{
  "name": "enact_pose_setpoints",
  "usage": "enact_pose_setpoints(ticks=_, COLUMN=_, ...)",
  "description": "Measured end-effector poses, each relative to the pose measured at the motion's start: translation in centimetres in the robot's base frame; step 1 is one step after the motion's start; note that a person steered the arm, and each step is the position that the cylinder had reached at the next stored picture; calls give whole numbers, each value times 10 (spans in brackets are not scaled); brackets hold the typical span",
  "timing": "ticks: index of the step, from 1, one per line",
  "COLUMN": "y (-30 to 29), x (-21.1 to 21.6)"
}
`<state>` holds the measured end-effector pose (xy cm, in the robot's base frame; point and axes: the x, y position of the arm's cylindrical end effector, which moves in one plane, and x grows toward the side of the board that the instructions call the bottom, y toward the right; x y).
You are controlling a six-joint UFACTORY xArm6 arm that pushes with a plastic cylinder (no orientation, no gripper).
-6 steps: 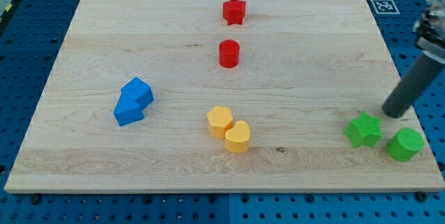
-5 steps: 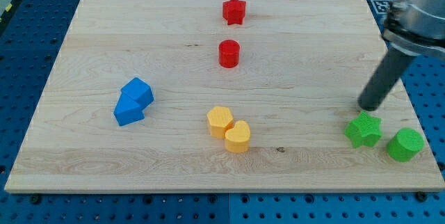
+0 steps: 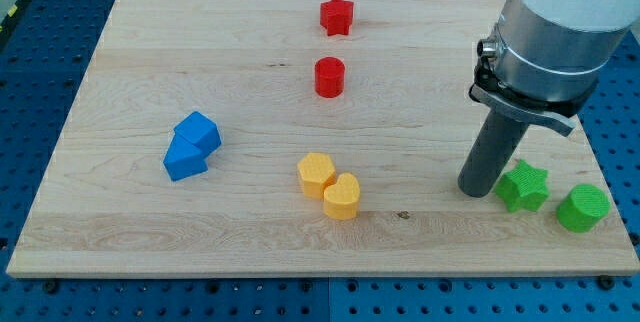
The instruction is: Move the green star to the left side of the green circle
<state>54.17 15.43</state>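
Observation:
The green star [image 3: 524, 187] lies near the view's lower right, just left of the green circle [image 3: 583, 207], with a small gap between them. My tip [image 3: 474, 191] rests on the board right at the star's left side, close to it or touching it. The dark rod rises from there to the large grey arm body at the view's upper right.
A red star [image 3: 337, 15] and a red cylinder [image 3: 329, 77] sit at the top middle. A yellow hexagon [image 3: 316, 174] and a yellow heart [image 3: 342, 197] touch at the bottom middle. Two blue blocks [image 3: 190, 146] lie together at the left. The board's right edge [image 3: 600, 167] is near the green circle.
My tip has swung from the star's upper right, over its top side, down to its left side. The green star and green circle have not moved.

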Motion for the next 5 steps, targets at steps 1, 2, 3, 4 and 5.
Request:
enact_pose_setpoints(ticks=1, y=2, x=0)
enact_pose_setpoints(ticks=2, y=2, x=-2)
enact_pose_setpoints(ticks=3, y=3, x=-17)
enact_pose_setpoints(ticks=4, y=24, x=-15)
enact_pose_setpoints(ticks=5, y=42, x=1)
